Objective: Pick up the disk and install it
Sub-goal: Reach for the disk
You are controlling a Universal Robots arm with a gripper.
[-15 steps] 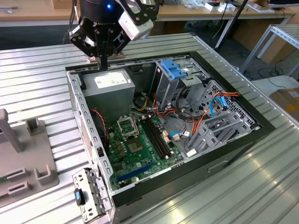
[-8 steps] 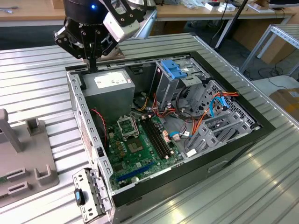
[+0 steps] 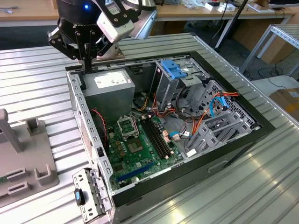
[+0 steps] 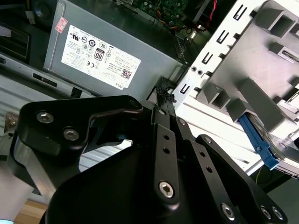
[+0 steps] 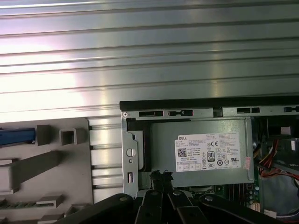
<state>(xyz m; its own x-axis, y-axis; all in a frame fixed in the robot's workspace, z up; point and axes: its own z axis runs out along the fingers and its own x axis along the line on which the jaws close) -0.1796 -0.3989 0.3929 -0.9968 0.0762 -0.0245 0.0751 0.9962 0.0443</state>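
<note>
Jaws closed on nothing over the computer case point(image 3: 78, 108) corner (beside the power supply point(image 3: 108, 89)).

The gripper point(image 3: 86, 69) is matte black, built from flat link bars pinned with silver hex-socket screws point(image 4: 166, 189) and tapering to narrow, textured fingertips point(image 4: 163, 91). Above it a small blue light point(image 3: 86, 6) glows on the dark wrist point(image 3: 74, 13), beside a pale grey camera housing point(image 3: 113, 24) on black brackets.

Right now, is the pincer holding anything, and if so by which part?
Nothing. The pincer is shut and empty, next to the power supply. The disk lies apart in the grey fixture.
</note>
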